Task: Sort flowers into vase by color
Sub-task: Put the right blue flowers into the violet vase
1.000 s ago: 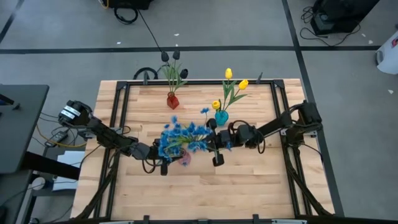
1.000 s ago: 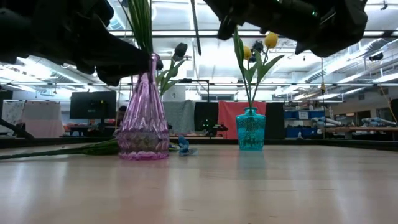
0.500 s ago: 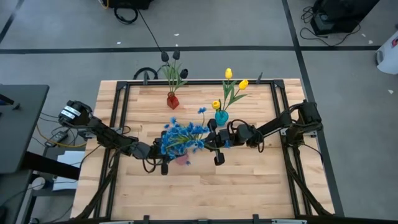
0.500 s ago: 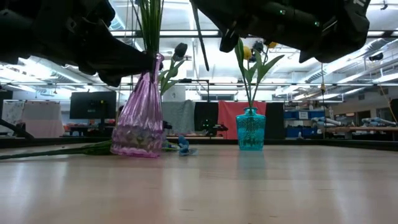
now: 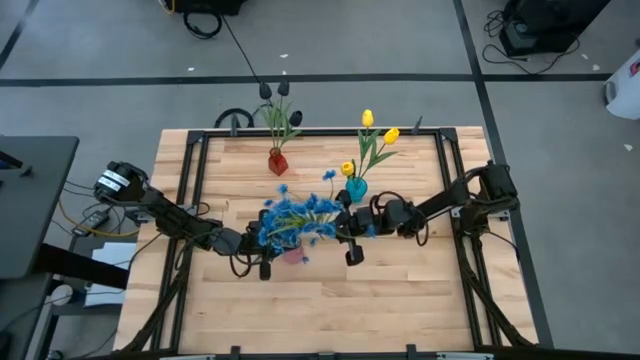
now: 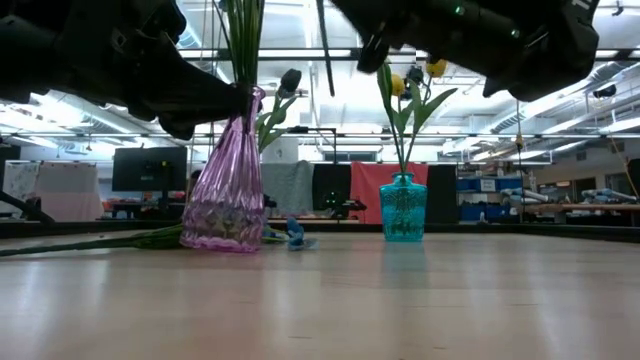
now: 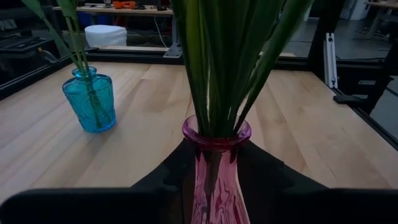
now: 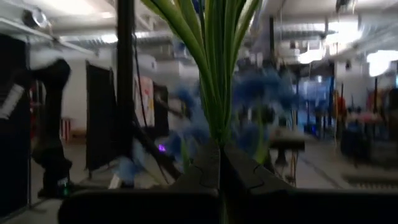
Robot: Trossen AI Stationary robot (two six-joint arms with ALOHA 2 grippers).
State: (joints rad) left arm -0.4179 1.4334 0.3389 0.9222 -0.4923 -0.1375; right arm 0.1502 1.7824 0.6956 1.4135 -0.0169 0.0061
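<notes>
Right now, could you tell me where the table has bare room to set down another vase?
The near half of the table, in front of both arms, is bare. The far strip is taken by the red vase and teal vase. The middle is crowded: the left gripper holds the pink vase, the right gripper grips blue flowers.

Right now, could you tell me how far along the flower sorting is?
Done: the yellow tulips stand in the teal vase, the dark tulips in the red vase. In hand: the left gripper holds the tilted pink vase with green stems in its neck, while the right gripper is shut on the blue flowers above it. Left: at least one stem lies on the table.
</notes>
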